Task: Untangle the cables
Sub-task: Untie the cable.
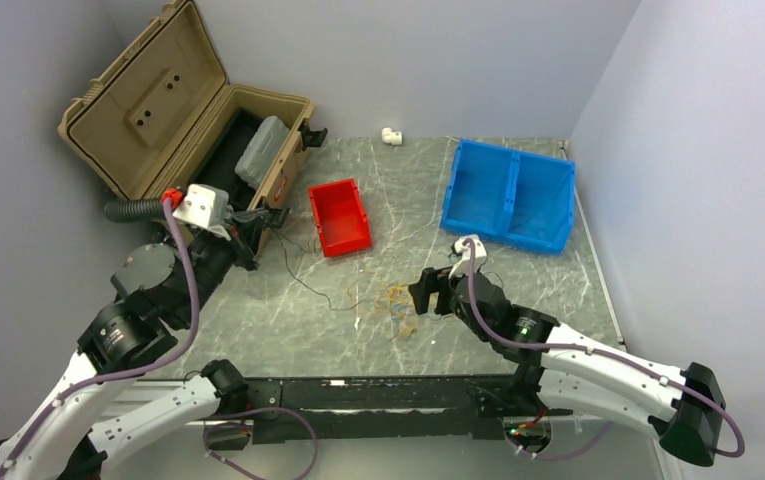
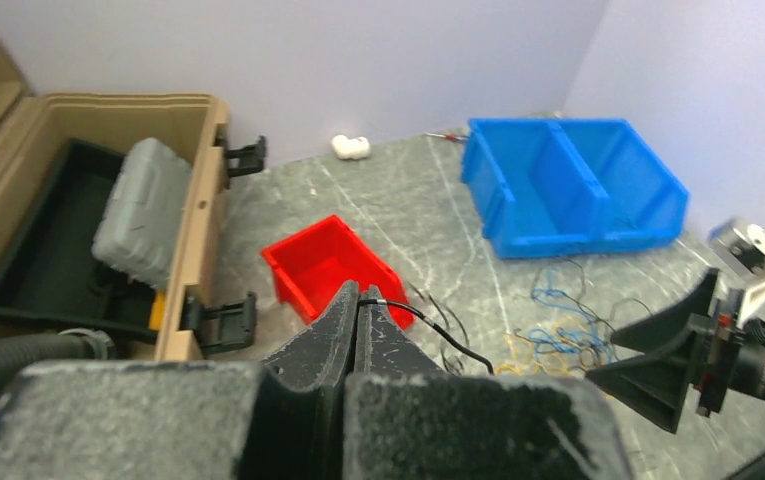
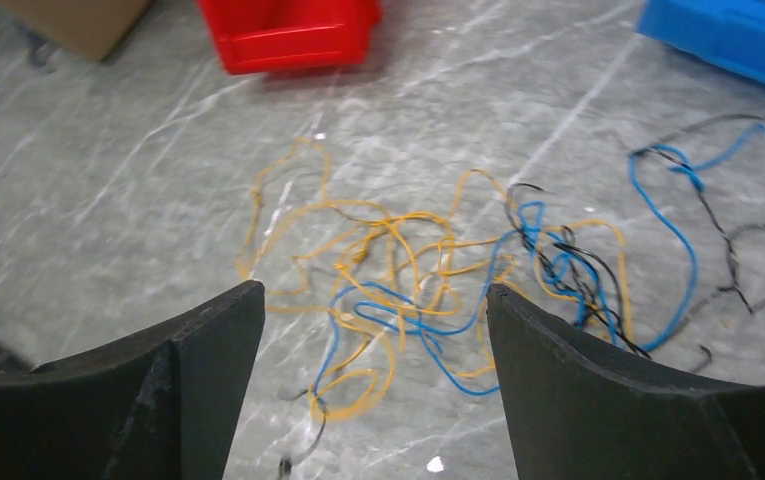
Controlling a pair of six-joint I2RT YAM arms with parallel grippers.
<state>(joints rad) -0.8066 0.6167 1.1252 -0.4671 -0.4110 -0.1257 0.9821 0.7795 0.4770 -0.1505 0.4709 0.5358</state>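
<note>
The cables (image 1: 398, 305) lie as a loose tangle of orange-yellow, blue and dark thin wires on the marble table, in front of the red bin. They also show in the right wrist view (image 3: 428, 280) and the left wrist view (image 2: 558, 330). My left gripper (image 1: 258, 232) is raised near the tan case and is shut (image 2: 360, 295) on the end of one dark wire (image 2: 448, 340). That wire (image 1: 308, 285) trails across the table toward the tangle. My right gripper (image 1: 423, 290) is open and empty (image 3: 373, 295), held well above the table, at the right side of the tangle.
A red bin (image 1: 339, 216) stands behind the tangle and a blue two-part bin (image 1: 508, 195) stands at the back right. An open tan case (image 1: 178, 120) sits at the back left, with a black ribbed hose (image 1: 133, 210) beside it. A small white fitting (image 1: 391, 135) lies by the back wall.
</note>
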